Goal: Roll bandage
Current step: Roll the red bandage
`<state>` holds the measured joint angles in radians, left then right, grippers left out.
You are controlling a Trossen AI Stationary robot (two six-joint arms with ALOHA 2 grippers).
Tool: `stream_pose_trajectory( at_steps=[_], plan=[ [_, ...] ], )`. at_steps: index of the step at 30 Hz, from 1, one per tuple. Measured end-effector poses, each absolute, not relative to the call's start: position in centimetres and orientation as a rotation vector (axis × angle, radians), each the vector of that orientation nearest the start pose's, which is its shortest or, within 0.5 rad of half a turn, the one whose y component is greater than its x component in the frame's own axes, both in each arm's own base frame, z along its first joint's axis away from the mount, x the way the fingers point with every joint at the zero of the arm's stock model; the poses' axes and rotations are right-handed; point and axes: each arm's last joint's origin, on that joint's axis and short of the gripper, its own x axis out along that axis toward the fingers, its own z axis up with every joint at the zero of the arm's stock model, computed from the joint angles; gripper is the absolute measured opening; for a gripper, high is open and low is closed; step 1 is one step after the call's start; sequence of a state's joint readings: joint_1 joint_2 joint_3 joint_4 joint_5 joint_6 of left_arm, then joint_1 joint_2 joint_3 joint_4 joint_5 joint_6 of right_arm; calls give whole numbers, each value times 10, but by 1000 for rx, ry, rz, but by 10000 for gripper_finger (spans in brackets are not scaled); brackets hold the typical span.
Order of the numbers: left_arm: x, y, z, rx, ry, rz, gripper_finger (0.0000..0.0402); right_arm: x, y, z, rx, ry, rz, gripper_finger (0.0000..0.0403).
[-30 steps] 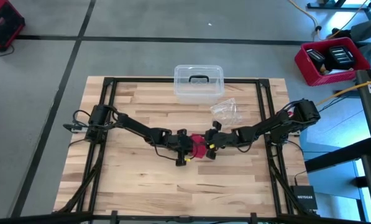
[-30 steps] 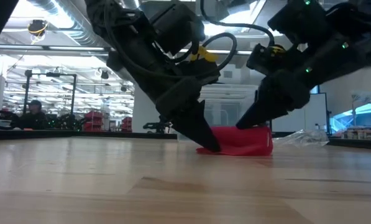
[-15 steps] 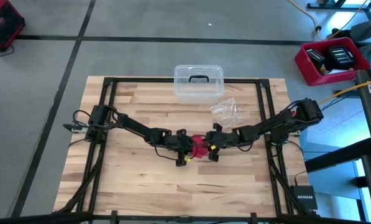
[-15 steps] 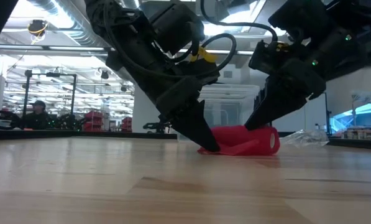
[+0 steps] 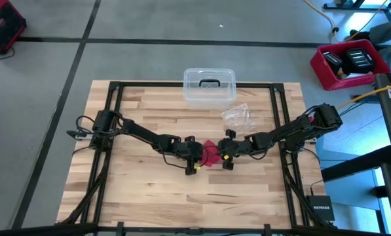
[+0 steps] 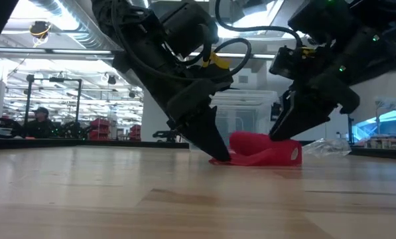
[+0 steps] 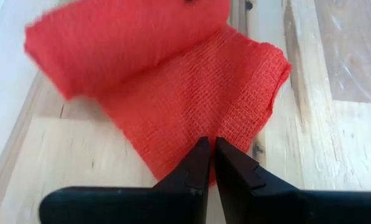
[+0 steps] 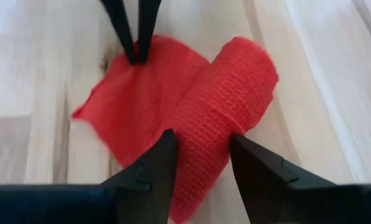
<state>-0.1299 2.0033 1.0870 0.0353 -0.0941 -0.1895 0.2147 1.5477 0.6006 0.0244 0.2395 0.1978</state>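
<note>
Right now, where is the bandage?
High view: the bandage lies mid-table between both hands, its flat end pinned by the left hand, its rolled part gripped by the right hand.

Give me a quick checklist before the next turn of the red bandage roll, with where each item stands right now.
1. Loose end pinned: the left gripper is shut with its tips on the flat tail of the bandage. Ok.
2. Roll held: the right gripper has a finger on each side of the rolled part. Ok.
3. Roll shape: in the right wrist view the roll looks even and cylindrical. Ok.
4. Tail flat: one edge of the tail lies at an angle, with a slight fold. Cannot tell if it will wind straight.
5. Clearance: the plastic wrapper and the clear box lie apart from the bandage. Ok.
</note>
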Motion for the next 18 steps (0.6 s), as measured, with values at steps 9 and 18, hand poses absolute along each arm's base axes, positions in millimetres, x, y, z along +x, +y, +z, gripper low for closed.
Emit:
stream_pose_trajectory(
  at_steps=[9,18],
  plan=[
    [383,-46,108,-94,911,71,17,252,49,140,-74,880,-45,156],
    [383,-46,108,-83,902,68,17,262,51,139,39,791,-90,156]
  ],
)
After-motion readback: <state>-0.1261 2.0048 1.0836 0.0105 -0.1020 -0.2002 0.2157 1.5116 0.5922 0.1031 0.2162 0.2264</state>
